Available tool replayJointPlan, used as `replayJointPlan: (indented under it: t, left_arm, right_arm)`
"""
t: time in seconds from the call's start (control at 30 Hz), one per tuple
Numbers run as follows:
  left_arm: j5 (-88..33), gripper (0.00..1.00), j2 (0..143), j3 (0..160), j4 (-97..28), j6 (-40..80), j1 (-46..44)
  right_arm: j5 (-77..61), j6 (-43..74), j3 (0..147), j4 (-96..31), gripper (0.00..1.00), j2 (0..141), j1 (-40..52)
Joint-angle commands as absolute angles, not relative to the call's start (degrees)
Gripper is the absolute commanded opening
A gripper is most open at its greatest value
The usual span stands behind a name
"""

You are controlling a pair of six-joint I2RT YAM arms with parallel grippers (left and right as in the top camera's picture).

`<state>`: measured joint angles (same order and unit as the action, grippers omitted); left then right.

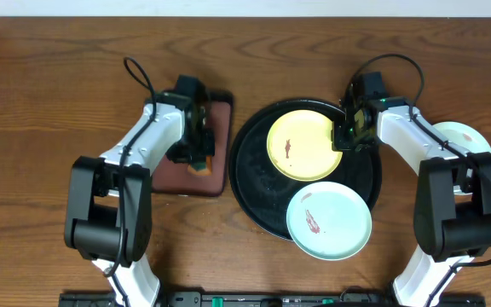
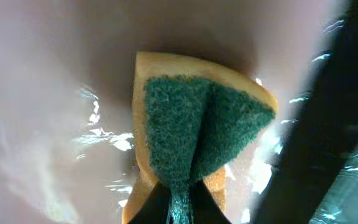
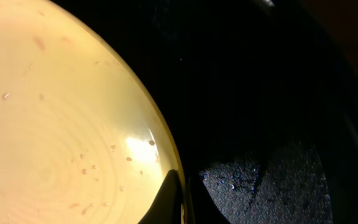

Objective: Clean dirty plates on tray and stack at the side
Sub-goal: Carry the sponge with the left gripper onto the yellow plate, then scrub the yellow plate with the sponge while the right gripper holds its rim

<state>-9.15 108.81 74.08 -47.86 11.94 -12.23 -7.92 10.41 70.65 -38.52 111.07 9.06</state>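
Observation:
The pale yellow plate (image 1: 301, 145) with a red-brown smear lies in the black tray (image 1: 250, 170). My right gripper (image 1: 348, 136) is shut on its right rim. The right wrist view shows one finger on top of the yellow plate (image 3: 73, 124) and one under it, at the right gripper (image 3: 184, 196), with the tray (image 3: 260, 93) beneath. A mint-blue plate (image 1: 329, 220) with a red smear overlaps the tray's near rim. Another pale plate (image 1: 459, 135) lies on the table, partly hidden by the right arm. My left gripper (image 1: 199, 153) is shut on a sponge (image 1: 199, 168).
The sponge (image 2: 197, 124) is yellow with a green scouring face, pinched by the left gripper (image 2: 179, 202) over the reddish-brown rectangular tray (image 1: 220, 128), which also fills the left wrist view (image 2: 42, 93). Brown wood tabletop (image 1: 49, 102) surrounds both trays.

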Motion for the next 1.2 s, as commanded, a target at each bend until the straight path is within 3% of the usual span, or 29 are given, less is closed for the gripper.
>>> replayJointPlan:
  t: [0.0, 0.2, 0.6, 0.9, 1.07, 1.17]
  left_arm:
    - [-11.6, 0.07, 104.4, 81.8, -49.8, 13.3, -12.9]
    - [-24.8, 0.08, 103.9, 85.3, -44.3, 22.7, -15.9]
    - [-20.0, 0.08, 109.4, 85.3, -33.0, 31.9, -28.6]
    - [-21.0, 0.07, 120.4, 85.3, -27.1, 43.8, -35.3]
    - [-24.4, 0.08, 124.4, 85.3, -26.5, 43.5, -35.7]
    - [-18.2, 0.07, 124.6, 85.3, -30.1, 40.0, -35.0]
  right_arm:
    - [-13.0, 4.5, 70.4, -38.8, 0.01, 111.9, 9.1]
    - [-14.5, 3.0, 70.4, -37.7, 0.01, 111.9, 9.1]
    - [-9.9, 13.3, 70.4, -38.3, 0.01, 112.5, 9.1]
    - [-9.9, 12.1, 70.4, -39.1, 0.01, 112.5, 10.3]
    - [-9.9, 12.1, 70.4, -39.2, 0.01, 112.5, 10.4]
    - [-9.9, 12.1, 70.4, -39.3, 0.01, 112.5, 10.5]
